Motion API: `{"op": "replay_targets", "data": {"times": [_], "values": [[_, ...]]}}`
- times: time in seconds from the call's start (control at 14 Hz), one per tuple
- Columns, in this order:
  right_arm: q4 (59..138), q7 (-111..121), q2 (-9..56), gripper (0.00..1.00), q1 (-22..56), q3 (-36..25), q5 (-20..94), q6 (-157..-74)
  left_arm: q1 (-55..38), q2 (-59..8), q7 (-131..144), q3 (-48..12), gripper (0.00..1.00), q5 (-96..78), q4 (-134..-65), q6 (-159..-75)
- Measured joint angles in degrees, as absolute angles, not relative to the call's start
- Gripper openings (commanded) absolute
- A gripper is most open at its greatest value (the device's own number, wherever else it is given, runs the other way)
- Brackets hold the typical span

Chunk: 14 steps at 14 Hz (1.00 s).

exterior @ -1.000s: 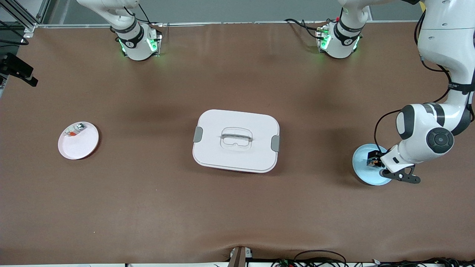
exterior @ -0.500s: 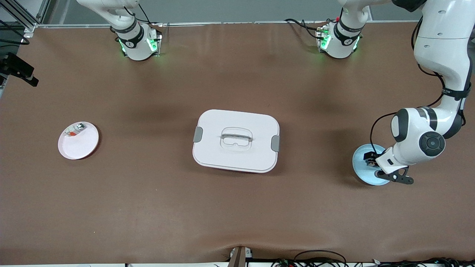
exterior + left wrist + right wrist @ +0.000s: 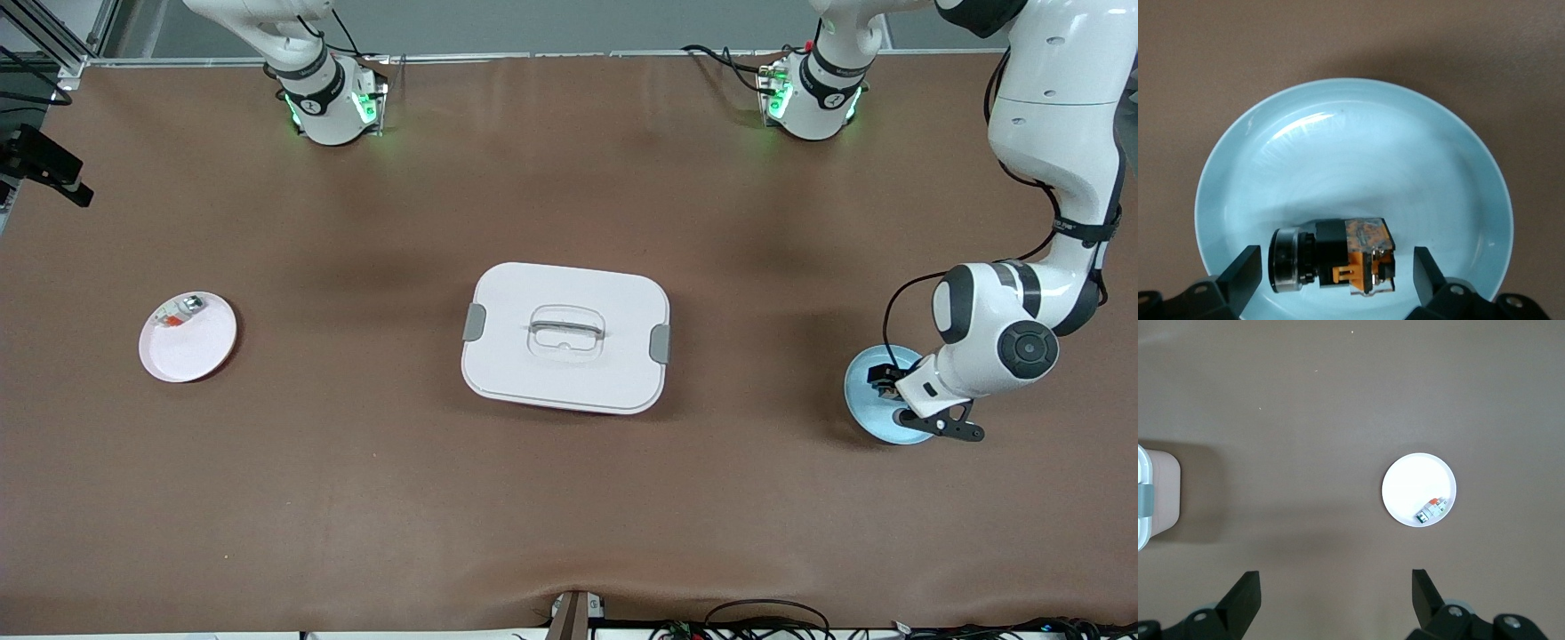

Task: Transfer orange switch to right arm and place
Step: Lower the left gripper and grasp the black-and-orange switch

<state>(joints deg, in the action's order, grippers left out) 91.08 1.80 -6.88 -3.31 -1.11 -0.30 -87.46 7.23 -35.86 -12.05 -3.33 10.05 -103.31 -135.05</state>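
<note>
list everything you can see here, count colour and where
orange switch: one, black with orange, in the blue plate
blue plate: one, light blue, toward the left arm's end
pink plate: one, pale pink, toward the right arm's end
small silver-white piece: one, red-orange bit, in the pink plate
lidded box: one, white, grey clips, mid-table
left gripper: open, straddling the orange switch
right gripper: open, high over the table, waiting

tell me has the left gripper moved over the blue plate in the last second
Yes. The left gripper, fingers open, has come down over the blue plate, now covering most of the orange switch.
</note>
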Motion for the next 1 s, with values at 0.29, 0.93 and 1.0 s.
{"op": "replay_targets", "data": {"times": [0.29, 0.93, 1.0], "values": [[91.08, 1.80, -6.88, 1.00, -3.31, -1.15, -0.30, -87.87, 7.58, -36.27, -12.05, -3.33, 1.00, 10.05, -103.24, -135.08], [91.08, 1.80, -6.88, 1.00, -3.32, -1.19, -0.30, -87.95, 7.54, -36.37, -12.04, -3.33, 0.27, 10.05, -103.17, -135.31], [91.08, 1.80, -6.88, 1.00, -3.31, -1.18, -0.30, -87.96, 7.54, -36.37, -12.03, -3.33, 0.22, 10.05, -103.15, -135.35]]}}
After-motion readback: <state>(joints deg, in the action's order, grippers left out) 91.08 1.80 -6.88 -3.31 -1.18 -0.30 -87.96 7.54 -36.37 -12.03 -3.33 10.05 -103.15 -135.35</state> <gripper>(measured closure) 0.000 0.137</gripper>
